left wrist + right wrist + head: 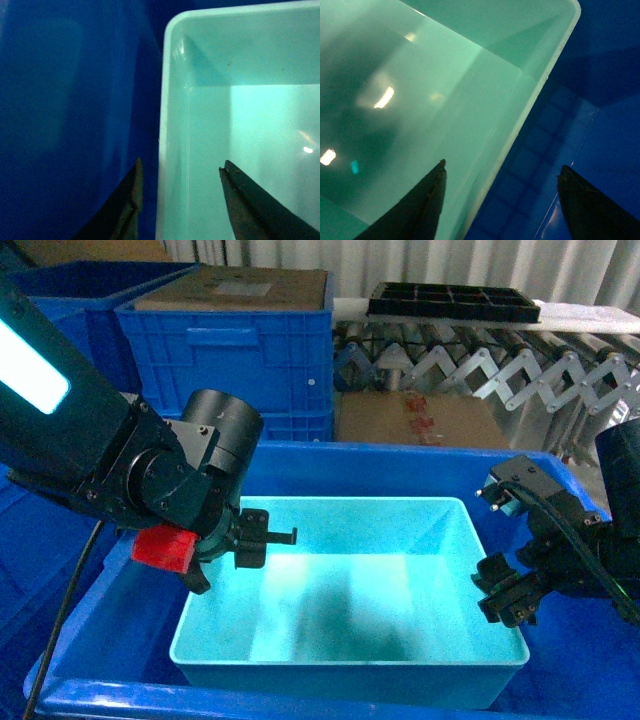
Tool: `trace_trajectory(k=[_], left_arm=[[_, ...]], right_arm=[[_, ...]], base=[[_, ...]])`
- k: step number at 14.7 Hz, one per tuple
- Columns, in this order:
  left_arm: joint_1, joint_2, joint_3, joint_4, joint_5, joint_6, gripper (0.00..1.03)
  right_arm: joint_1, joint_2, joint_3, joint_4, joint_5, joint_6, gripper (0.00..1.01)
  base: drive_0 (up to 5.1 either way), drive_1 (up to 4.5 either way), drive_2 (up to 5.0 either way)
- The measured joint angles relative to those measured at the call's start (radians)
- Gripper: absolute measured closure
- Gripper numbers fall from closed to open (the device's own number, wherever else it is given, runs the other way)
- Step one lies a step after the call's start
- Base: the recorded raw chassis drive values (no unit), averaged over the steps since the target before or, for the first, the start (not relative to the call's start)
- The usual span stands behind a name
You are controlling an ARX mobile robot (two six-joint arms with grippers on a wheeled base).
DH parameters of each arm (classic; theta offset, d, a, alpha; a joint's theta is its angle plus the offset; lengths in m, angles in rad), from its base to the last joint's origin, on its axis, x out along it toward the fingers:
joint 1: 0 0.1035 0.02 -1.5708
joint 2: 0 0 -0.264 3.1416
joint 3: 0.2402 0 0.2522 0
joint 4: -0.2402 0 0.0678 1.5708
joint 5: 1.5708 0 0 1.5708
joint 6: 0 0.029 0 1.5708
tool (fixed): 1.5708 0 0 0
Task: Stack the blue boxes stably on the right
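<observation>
A turquoise tub point(350, 590) sits inside a larger dark blue tub point(560, 680), with the left gripper point(180, 200) and right gripper point(500, 200) each spread wide astride its opposite side walls.

The big dark blue tub point(120, 640) is cut off at the bottom edge. The left gripper point(262, 536) hides part of the light turquoise tub point(350, 640) wall.

Ribbed blue crates point(230, 350) stand upper left. An expandable roller conveyor point(480, 365) crosses the upper right, above a cardboard box point(420, 420).
</observation>
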Motion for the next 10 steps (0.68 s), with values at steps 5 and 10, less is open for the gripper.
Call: trace_trajectory(k=[5,10], left_arm=[[-0.035,-0.012,0.009,0.008,0.034,0.0,0.04],[0.0,-0.25,0.077,0.049,0.016,0.053,0.05]], right_arm=[[0.0,-0.012,0.005,0.026,-0.042,0.036,0.03],[-0.007,-0.207,0.078,0.015,-0.128,0.204,0.03]], base=[[0.0,0.0,0.0],[0.0,0.0,0.0]])
